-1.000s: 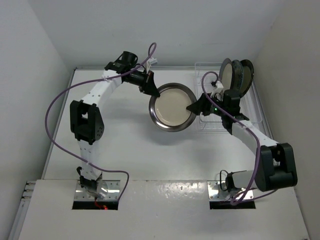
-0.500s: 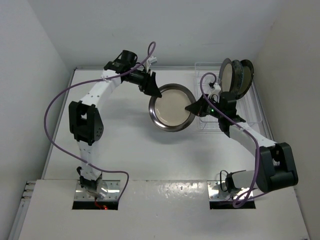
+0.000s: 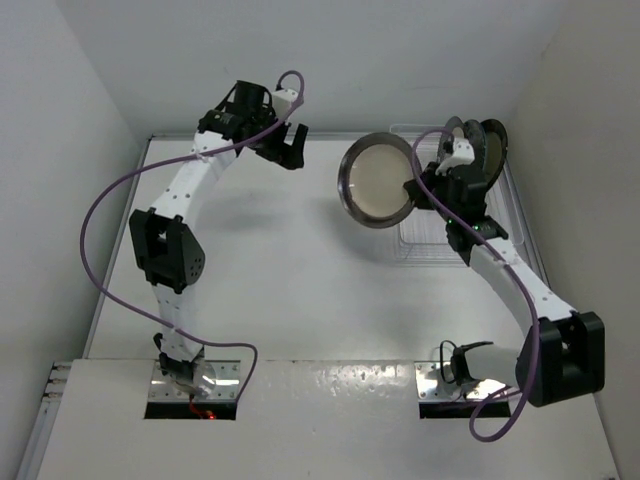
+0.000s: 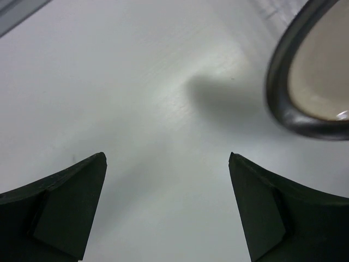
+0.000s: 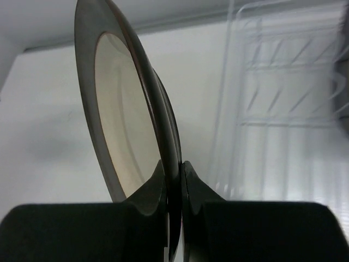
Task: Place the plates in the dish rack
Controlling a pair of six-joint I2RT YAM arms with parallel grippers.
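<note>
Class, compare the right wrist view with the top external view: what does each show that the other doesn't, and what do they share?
Only the right wrist view shows the right gripper pinching the rim of the grey-rimmed plate, seen nearly edge-on. Only the top external view shows the left gripper, open and away from that plate, and other plates standing at the far end of the dish rack. Both show the held plate and the clear rack.

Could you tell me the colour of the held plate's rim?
Grey; the plate shows best in top external.
</note>
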